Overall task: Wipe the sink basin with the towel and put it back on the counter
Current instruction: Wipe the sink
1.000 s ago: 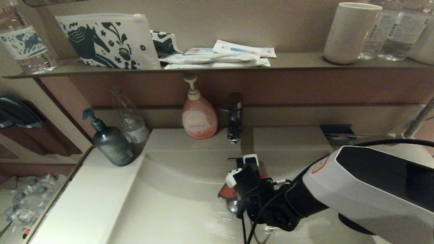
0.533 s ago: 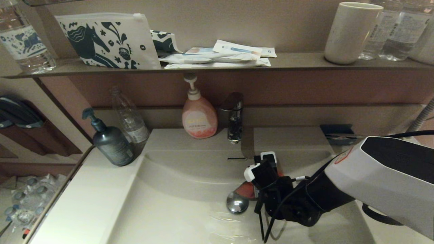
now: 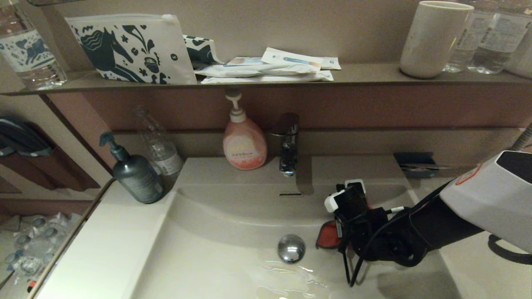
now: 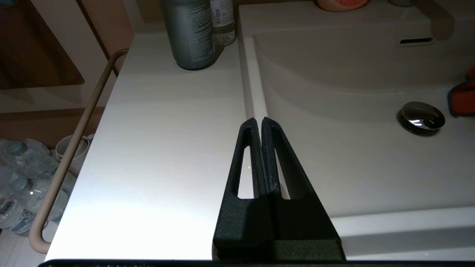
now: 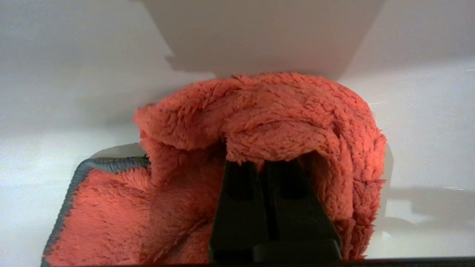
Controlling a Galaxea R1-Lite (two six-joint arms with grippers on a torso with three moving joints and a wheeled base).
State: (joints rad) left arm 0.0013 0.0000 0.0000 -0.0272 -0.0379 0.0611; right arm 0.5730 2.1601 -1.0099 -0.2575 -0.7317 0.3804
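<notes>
The orange-red towel lies bunched on the floor of the off-white sink basin, just right of the chrome drain plug. My right gripper is shut on the towel, with cloth folded over its fingertips and pressed against the basin. The right arm hides most of the towel in the head view, and its edge also shows in the left wrist view. My left gripper is shut on nothing and hangs over the counter at the basin's left rim.
A grey pump bottle and a clear bottle stand on the left counter. A pink soap dispenser and the tap are behind the basin. Water lies pooled near the drain. A brown shelf is overhead.
My right gripper has dragged the towel to the right across the basin floor, from over the drain plug to its right side. The plug now shows fully.
</notes>
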